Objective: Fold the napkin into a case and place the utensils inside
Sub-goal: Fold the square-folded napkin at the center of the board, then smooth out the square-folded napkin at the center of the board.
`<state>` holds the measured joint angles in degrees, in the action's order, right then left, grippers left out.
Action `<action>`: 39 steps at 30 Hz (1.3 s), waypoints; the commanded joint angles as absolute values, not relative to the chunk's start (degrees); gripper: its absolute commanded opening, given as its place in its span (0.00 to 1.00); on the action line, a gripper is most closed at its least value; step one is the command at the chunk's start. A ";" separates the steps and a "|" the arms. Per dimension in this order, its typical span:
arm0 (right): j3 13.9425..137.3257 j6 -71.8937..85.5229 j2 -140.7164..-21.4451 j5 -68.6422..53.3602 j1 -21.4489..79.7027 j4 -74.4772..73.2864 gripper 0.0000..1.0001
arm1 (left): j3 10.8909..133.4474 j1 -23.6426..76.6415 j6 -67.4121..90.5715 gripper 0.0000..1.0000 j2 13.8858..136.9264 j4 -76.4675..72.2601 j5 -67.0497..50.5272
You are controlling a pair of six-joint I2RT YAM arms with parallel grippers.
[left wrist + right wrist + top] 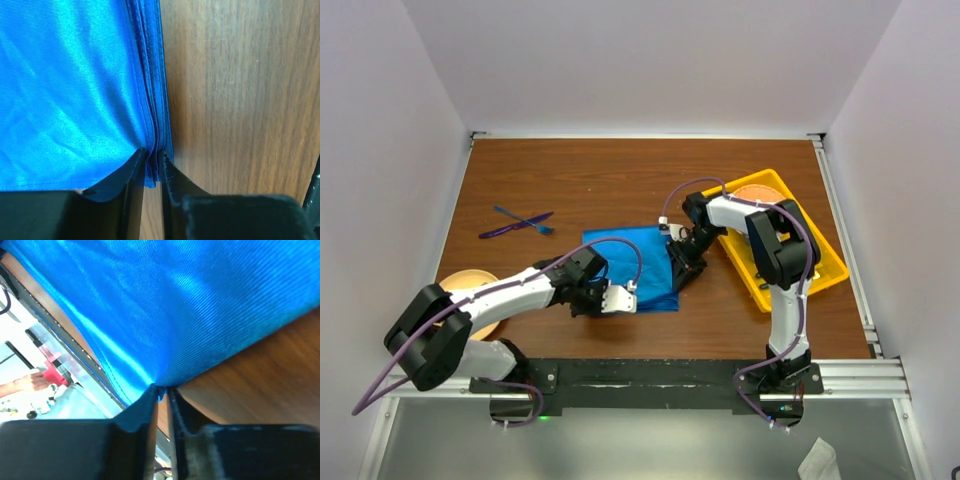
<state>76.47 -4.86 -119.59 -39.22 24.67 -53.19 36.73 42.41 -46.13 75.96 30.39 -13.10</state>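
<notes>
No legible text, labels, brands or numbers anywhere.

White links and chunky black joints on both: left arm (510,288) low on the left, right arm (786,320) at the right. Thin purple cables (390,368) loop along each. A black plate (640,385) carries the bases. On the left gripper (152,152), matte black wedge fingers (120,195).

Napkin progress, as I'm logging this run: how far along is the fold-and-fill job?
Done: the napkin is folded into a layered rectangle, not yet a narrow packet. In hand: the left gripper and right gripper each pinch an edge of it. Left: the remaining folds, then loading the blue and purple utensils, which lie far left on the table, apart from the cloth.
</notes>
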 commanded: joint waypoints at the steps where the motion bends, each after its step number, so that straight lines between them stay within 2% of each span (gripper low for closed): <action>1: 77.16 -5.01 -115.41 -37.79 24.79 -53.52 0.27 | 36.82 42.45 -45.97 0.36 73.93 35.51 -14.24; 3: 78.39 -5.71 -114.44 -38.06 24.87 -55.01 0.34 | 38.92 42.45 -45.44 0.45 72.78 36.73 -15.02; 4: 79.79 -6.76 -114.00 -38.06 24.87 -56.76 0.37 | 39.98 42.45 -45.35 0.61 71.99 37.61 -15.38; 5: 80.50 -7.38 -112.69 -37.97 24.87 -57.65 0.43 | 41.12 42.45 -45.26 0.71 71.55 38.49 -15.90; 6: 81.38 -7.99 -112.07 -37.97 24.79 -58.79 0.46 | 43.48 42.45 -45.00 0.74 71.19 39.80 -16.69; 7: 83.13 -9.48 -111.36 -37.79 24.87 -60.89 0.48 | 44.64 42.45 -44.83 0.92 70.15 40.60 -17.13; 8: 84.10 -10.28 -110.23 -37.71 24.96 -62.04 0.50 | 45.78 42.36 -44.91 1.00 69.61 41.21 -17.57; 13: 93.59 -14.50 -106.79 -37.27 24.87 -66.53 0.54 | 52.72 40.53 -38.62 1.00 65.58 40.26 -17.40; 15: 98.67 -14.24 -105.04 -35.78 24.87 -64.96 0.57 | 57.01 35.53 -34.48 1.00 64.52 35.54 -18.10; 17: 101.41 -11.53 -103.19 -32.80 24.79 -58.74 0.63 | 60.28 30.01 -25.08 1.00 63.90 30.44 -17.76; 21: 99.78 -5.11 -96.96 -29.71 24.79 -40.74 0.80 | 65.74 27.69 -14.43 1.00 63.99 12.90 -12.07; 22: 98.19 -3.53 -94.68 -30.49 24.79 -31.82 0.86 | 66.00 27.69 -13.20 1.00 64.42 10.48 -12.22; 23: 96.43 -2.73 -93.53 -30.41 24.87 -26.77 0.98 | 66.18 27.69 -12.92 1.00 64.86 8.37 -12.39; 25: 91.16 4.25 -91.51 -23.41 24.78 -13.44 0.98 | 67.41 27.69 -8.30 1.00 67.31 4.23 -9.07; 27: 87.65 10.08 -91.58 -18.81 24.52 -6.71 0.98 | 70.47 26.29 -3.27 1.00 69.51 4.91 -7.73; 29: 89.11 10.99 -95.42 -25.45 24.08 -5.88 0.98 | 72.32 22.35 1.56 1.00 72.85 7.72 -13.76; 31: 95.26 13.26 -99.65 -34.48 24.26 -13.57 0.98 | 73.30 19.61 8.47 1.00 75.66 10.72 -25.18; 33: 96.33 17.38 -104.05 -40.31 24.26 -15.64 0.98 | 69.55 14.61 15.00 1.00 77.07 5.67 -39.46; 36: 89.87 26.87 -104.94 -43.33 24.26 -11.53 0.98 | 62.61 11.34 26.61 1.00 80.32 -4.34 -48.83; 39: 83.08 34.96 -104.68 -44.56 24.78 -4.23 0.98 | 57.31 10.46 34.61 1.00 84.28 -11.58 -52.02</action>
